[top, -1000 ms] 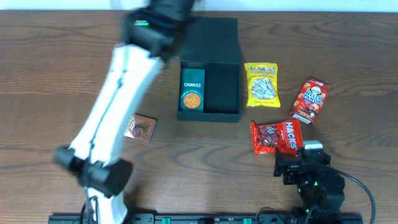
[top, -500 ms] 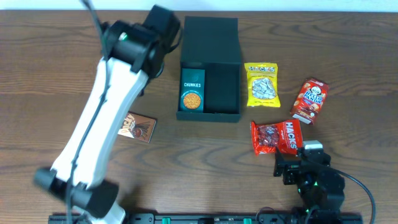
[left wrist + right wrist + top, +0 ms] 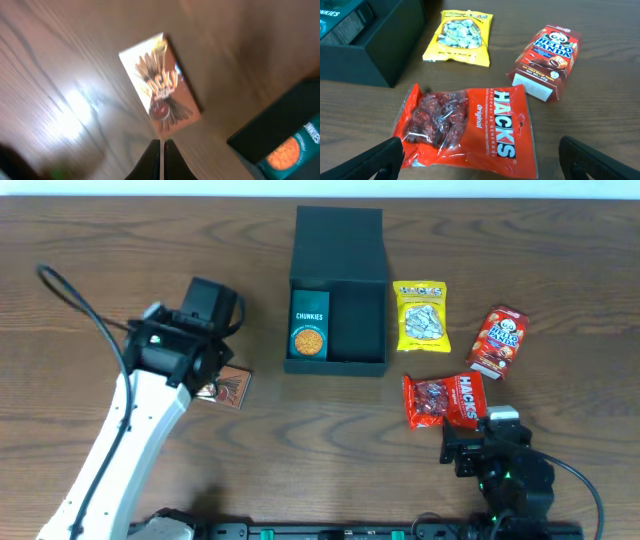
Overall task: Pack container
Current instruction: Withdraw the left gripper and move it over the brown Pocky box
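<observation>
Left gripper: jaws pressed together, nothing between them, tips well above a small glossy brown biscuit-stick box (lying flat on the wooden table). The dark teal-green matte rectangular container stands apart to its right, flap lid open. Right gripper: jaws spread wide, empty, with the container ahead and to its left.

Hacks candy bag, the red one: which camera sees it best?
The right wrist view. There the Hacks bag fills the middle, so its white letters and the red candies inside are easy to see. The overhead view shows the whole bag, but small. The left wrist view does not show it.
</observation>
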{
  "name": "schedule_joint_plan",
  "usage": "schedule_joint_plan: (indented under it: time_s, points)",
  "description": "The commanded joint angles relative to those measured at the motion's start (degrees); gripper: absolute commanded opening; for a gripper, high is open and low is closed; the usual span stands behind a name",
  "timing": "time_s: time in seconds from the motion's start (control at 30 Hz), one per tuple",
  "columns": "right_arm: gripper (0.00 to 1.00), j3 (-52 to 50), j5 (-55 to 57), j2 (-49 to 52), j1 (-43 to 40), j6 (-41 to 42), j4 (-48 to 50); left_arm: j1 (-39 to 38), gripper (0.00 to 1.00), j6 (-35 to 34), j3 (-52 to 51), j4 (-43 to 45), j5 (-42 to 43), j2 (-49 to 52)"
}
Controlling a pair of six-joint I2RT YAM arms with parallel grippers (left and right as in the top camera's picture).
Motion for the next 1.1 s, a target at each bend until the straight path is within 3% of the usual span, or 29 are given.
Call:
schedule_joint_plan:
  time_s: [0.0,0.03,0.1,0.17,0.23,0.3,0.57,0.8,1.07]
  points:
    - [0.99,-0.5,0.7,-0.3,-0.3,0.5,-0.1,2.3,0.06,-8.2,-5.8,4.7,9.7,-0.1]
    - [0.99,-0.5,0.7,-0.3,-0.3,0.5,-0.1,2.8,0.06,-9.5,-7.4,6.7,10.7,-0.1]
    - [0.99,-0.5,0.7,-0.3,-0.3,0.5,-0.1,3.8,0.31,-11.9,-10.4,10.3,12.5,-0.1]
    - [0.99,-0.5,0.7,-0.3,-0.3,0.5,-0.1,5.0,0.44,-11.8,-12.9,13.7,14.7,-0.1]
    - [0.99,-0.5,0.7,-0.3,-0.3,0.5,-0.1,6.7,0.73,-11.3,-15.3,16.7,17.2,-0.1]
    - [0.99,-0.5,0.7,-0.3,-0.3,0.5,-0.1,8.5,0.96,-11.4,-17.7,18.9,19.4,-0.1]
    - [0.99,-0.5,0.7,-0.3,-0.3,0.5,-0.1,11.3,0.95,-11.1,-21.9,23.1,18.1,1.5]
    - [0.99,-0.5,0.7,-0.3,-0.3,0.5,-0.1,11.6,0.95,-11.1,-21.9,29.8,22.8,9.3]
    - [0.99,-0.5,0.7,-0.3,-0.3,0.5,-0.1,13.6,0.95,-9.6,-21.6,31.7,24.0,14.1]
